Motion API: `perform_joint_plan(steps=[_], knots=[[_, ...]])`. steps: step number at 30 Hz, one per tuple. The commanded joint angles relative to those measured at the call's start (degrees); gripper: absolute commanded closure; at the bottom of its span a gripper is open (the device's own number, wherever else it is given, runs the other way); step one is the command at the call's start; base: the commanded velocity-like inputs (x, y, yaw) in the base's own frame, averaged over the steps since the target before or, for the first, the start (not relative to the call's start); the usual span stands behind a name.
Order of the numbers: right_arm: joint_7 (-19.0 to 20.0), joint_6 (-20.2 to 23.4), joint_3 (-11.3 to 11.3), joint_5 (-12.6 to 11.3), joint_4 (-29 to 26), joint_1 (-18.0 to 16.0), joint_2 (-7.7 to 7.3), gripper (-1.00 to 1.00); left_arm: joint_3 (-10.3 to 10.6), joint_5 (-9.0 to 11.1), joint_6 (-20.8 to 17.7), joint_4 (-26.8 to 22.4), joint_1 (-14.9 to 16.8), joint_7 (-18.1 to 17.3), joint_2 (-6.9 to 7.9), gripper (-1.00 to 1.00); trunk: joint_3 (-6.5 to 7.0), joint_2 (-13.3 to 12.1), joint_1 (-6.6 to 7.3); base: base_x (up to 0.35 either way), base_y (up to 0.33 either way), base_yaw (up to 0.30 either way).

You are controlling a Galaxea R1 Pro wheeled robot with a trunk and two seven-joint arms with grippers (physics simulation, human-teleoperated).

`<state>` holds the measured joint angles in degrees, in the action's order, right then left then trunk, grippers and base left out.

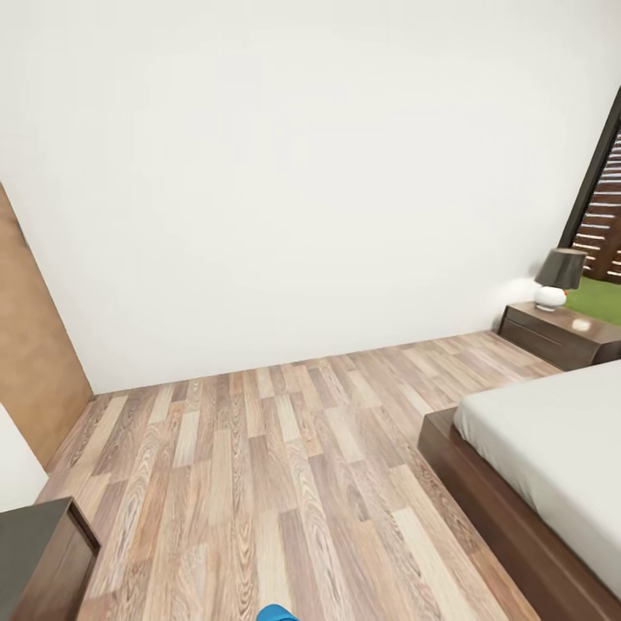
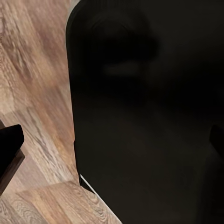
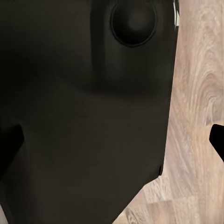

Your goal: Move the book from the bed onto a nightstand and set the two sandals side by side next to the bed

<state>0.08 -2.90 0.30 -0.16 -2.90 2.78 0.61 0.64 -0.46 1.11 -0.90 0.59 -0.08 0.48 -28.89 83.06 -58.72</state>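
Note:
I face a corner of the bedroom with a white wall and a wood-plank floor. The bed (image 1: 483, 483), with dark-brown frame and light-grey mattress, fills the right side. Beyond its far end a nightstand (image 1: 552, 335) stands against the wall. A sliver of a bright blue sandal (image 1: 278, 613) pokes in at the lower edge of the head view, on the floor. The book is out of view. My left gripper (image 2: 112, 144) and right gripper (image 3: 112, 140) both hang open over the robot's dark body, nothing between their fingers.
A lamp (image 1: 556, 276) with a dark shade and white base sits on the nightstand. A black-framed window (image 1: 599, 207) shows at the far right. A dark cabinet corner (image 1: 43, 552) is at the lower left, with a brown door panel (image 1: 30, 354) behind it.

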Motion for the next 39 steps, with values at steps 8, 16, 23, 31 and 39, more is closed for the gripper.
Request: perform_joint_plan(steps=[8,16,23,31,39], knots=[[0.0,-0.1,0.0,0.0,-0.1,0.0,0.00,-1.00,0.1,-0.1,0.1,0.0,0.0,0.0,-0.01,-1.00,0.49,0.0,-0.01,0.146,0.092,0.001],[0.0,-0.1,0.0,0.0,-0.1,0.0,0.00,-1.00,0.1,-0.1,0.1,0.0,0.0,0.0,-0.01,-1.00,0.62,0.0,-0.01,0.123,0.113,0.000],[0.0,-0.1,0.0,0.0,-0.1,0.0,0.00,-1.00,0.1,-0.1,0.1,0.0,0.0,0.0,-0.03,-1.00,0.64,0.0,-0.01,0.084,0.094,0.000],[0.0,-0.1,0.0,0.0,-0.1,0.0,0.00,-1.00,0.1,-0.1,0.2,-0.1,0.0,0.0,0.01,-1.00,0.70,0.0,-0.01,0.125,0.131,-0.030],[0.0,-0.1,0.0,0.0,-0.1,0.0,0.00,-1.00,0.1,-0.1,0.9,0.0,0.0,0.0,0.00,-1.00,0.82,0.0,-0.01,0.114,0.108,-0.052]])
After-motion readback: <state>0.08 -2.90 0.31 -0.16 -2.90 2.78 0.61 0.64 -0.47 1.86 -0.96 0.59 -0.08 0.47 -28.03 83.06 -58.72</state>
